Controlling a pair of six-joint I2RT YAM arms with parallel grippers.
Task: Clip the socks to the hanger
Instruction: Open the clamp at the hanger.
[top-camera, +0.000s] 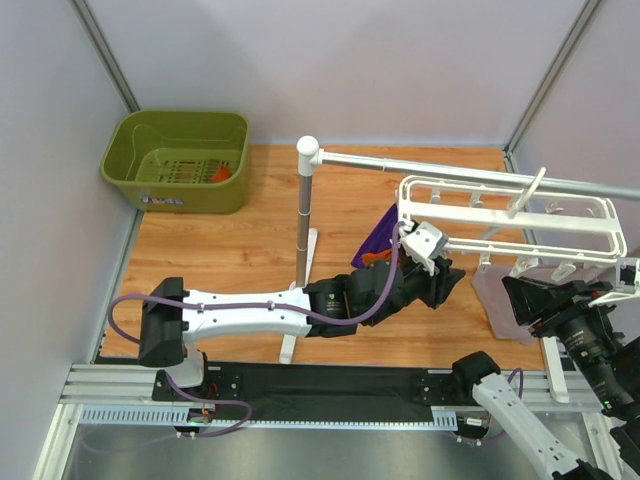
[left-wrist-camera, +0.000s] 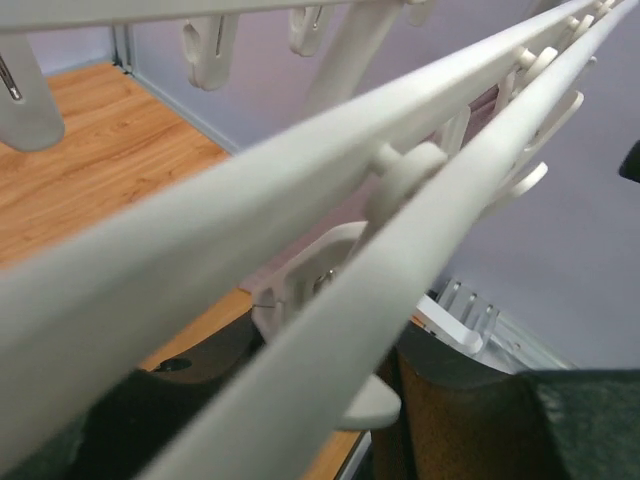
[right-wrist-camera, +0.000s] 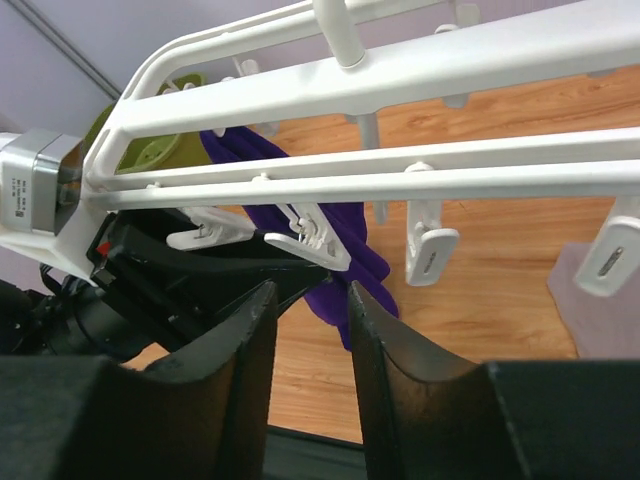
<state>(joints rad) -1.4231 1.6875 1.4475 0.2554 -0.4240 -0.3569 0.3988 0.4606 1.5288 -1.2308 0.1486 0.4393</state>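
The white hanger (top-camera: 560, 225) hangs from the rail at the right, with rows of clips under it. It fills the left wrist view (left-wrist-camera: 300, 200) and the top of the right wrist view (right-wrist-camera: 400, 75). My left gripper (top-camera: 437, 277) is under its left end, and its fingers (left-wrist-camera: 470, 410) press a white clip (left-wrist-camera: 320, 285) from both sides. My right gripper (right-wrist-camera: 312, 300) is a little open and empty, at the hanger's near right (top-camera: 520, 292). One orange sock (top-camera: 221, 174) lies in the green basket. Another orange piece (top-camera: 374, 257) shows beside my left wrist.
A dark purple cloth (top-camera: 383, 232) hangs below the hanger's left end (right-wrist-camera: 360, 250). A pale lilac cloth (top-camera: 497, 300) is under the hanger's right part. The rail (top-camera: 420, 165) rests on a silver-grey post (top-camera: 305, 215). The green basket (top-camera: 125, 160) stands at the back left.
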